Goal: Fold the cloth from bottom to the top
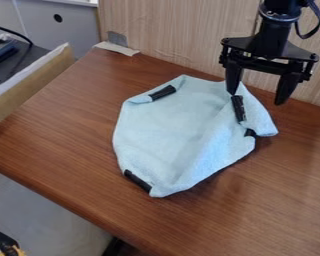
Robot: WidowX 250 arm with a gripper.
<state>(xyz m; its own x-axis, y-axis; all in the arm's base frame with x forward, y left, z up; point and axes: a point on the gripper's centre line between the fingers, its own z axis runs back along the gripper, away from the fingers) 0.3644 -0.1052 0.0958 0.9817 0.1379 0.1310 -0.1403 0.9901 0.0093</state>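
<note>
Brown tbl (pixel 62 130) — pt hidden under cloth (pixel 166 127) — spread tool (pixel 255 99) nearby.

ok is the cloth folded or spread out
Mostly spread: the cloth lies broad on the table, only its right side creased and folded over.

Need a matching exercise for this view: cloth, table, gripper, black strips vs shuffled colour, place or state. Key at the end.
1. Cloth
2. Table
3. Gripper
4. Black strips

A. Jaws apart, by the cloth's upper right
B. Near the cloth's edges
C. Light blue, partly folded or rumpled
D. Reddish-brown, beneath the cloth

Pairs: 1-C, 2-D, 3-A, 4-B
</note>
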